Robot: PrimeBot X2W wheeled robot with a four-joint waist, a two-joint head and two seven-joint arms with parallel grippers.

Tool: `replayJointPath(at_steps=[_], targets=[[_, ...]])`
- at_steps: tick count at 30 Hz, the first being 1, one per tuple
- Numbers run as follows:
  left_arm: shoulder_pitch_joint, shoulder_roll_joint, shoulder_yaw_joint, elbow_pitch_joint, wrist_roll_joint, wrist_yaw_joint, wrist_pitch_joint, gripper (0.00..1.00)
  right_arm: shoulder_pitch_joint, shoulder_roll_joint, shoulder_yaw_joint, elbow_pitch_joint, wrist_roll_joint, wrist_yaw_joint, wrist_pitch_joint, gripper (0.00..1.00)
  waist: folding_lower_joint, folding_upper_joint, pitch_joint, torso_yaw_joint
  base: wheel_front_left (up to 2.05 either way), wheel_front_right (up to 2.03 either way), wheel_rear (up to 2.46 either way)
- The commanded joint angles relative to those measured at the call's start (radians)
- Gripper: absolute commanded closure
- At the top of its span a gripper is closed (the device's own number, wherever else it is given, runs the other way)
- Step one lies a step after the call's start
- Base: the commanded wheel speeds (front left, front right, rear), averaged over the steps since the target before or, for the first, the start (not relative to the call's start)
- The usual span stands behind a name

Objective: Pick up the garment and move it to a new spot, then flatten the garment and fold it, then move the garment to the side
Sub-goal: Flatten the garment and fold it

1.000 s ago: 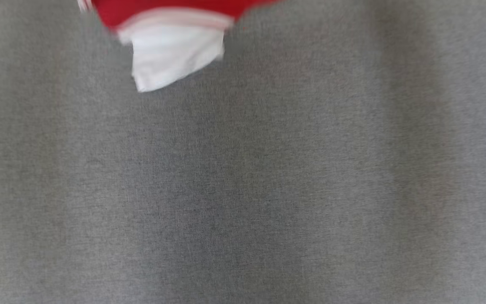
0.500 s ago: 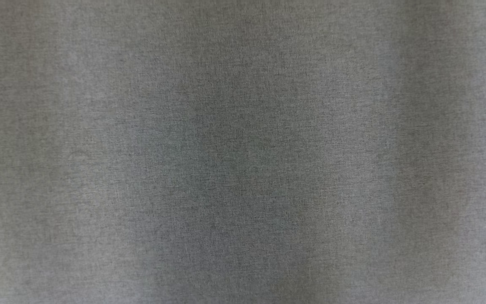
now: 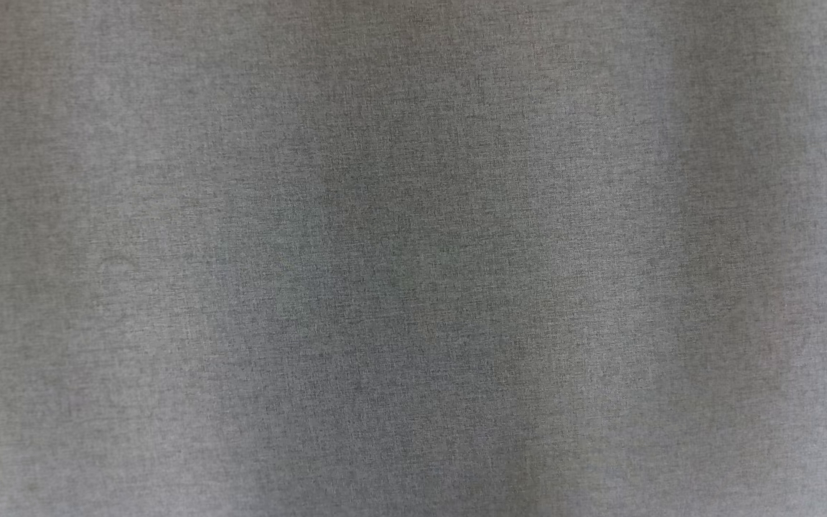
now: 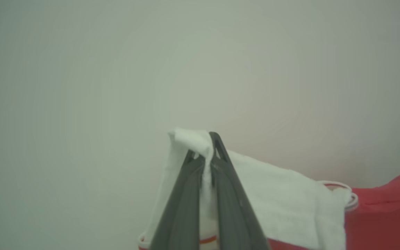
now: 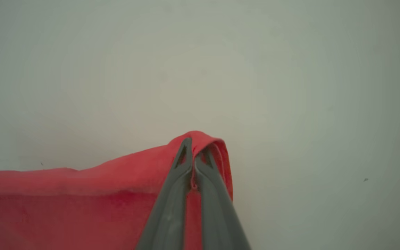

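The garment is red with a white part. In the left wrist view my left gripper (image 4: 205, 147) is shut on the garment's white cloth (image 4: 283, 198), which drapes over the fingertips; its red cloth (image 4: 387, 215) hangs at the lower right. In the right wrist view my right gripper (image 5: 196, 150) is shut on a folded edge of the red garment (image 5: 82, 201), which stretches off to the left. Both wrist views have a plain pale wall behind the cloth, so the garment is held up in the air.
The head view looks down on a grey woven surface (image 3: 413, 258) with soft darker shadows in the middle and on the right.
A second ago the garment's red and white lower end showed at the top of the head view; it has since left that view upward, and only grey surface shows.
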Motion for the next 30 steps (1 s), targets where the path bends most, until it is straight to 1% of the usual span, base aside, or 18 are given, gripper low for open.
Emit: replayJointPath(at_steps=[1,11,15,18,22,25,26,28,29,30], targets=[[-0.012,0.003,-0.007,0.006,-0.003,0.002,-0.008,1.00,-0.013,-0.002,0.006,0.003,0.006,0.001,-0.007,1.00,0.0000,-0.0001,0.002,-0.001,0.00,0.00,0.00],[0.009,0.000,-0.053,0.055,-0.056,0.002,-0.066,1.00,-0.007,-0.018,0.065,0.059,0.045,0.001,-0.052,1.00,0.0000,-0.0001,-0.013,0.001,0.00,0.00,0.00],[0.057,-0.004,-0.070,0.047,-0.082,0.002,-0.102,1.00,0.029,-0.014,0.094,0.067,0.067,0.001,-0.067,1.00,0.0000,-0.0001,-0.038,0.003,0.00,0.00,0.00],[0.157,0.021,-0.077,-0.004,-0.124,0.002,-0.142,1.00,0.117,-0.014,0.124,0.033,0.117,0.001,-0.088,1.00,0.0000,-0.0001,-0.080,0.003,0.00,0.00,0.00],[0.301,0.057,-0.086,-0.085,-0.150,0.002,-0.157,1.00,0.242,-0.021,0.162,-0.023,0.174,0.001,-0.105,1.00,0.0000,-0.0001,-0.130,-0.001,0.00,0.00,0.00],[0.421,0.092,-0.051,-0.173,-0.153,0.005,-0.159,1.00,0.348,-0.036,0.187,-0.077,0.222,0.001,-0.114,1.00,0.0000,-0.0001,-0.167,0.000,0.00,0.00,0.00],[0.473,0.101,-0.032,-0.217,-0.145,0.011,-0.159,1.00,0.386,-0.042,0.191,-0.097,0.241,0.001,-0.122,1.00,0.0000,-0.0001,-0.179,0.001,0.00,0.00,0.00],[0.589,0.119,0.017,-0.310,-0.139,0.040,-0.158,1.00,0.468,-0.052,0.204,-0.139,0.271,0.001,-0.127,1.00,0.0000,-0.0001,-0.201,0.000,0.00,0.00,0.00],[0.589,0.119,0.017,-0.310,-0.139,0.040,-0.158,1.00,0.468,-0.052,0.204,-0.139,0.271,0.001,-0.127,1.00,0.0000,-0.0001,-0.201,0.000,0.00,0.00,0.00],[0.662,0.118,0.035,-0.355,-0.136,0.054,-0.158,1.00,0.513,-0.065,0.208,-0.162,0.289,0.001,-0.135,1.00,0.0000,-0.0001,-0.212,0.005,0.00,0.00,0.00]])
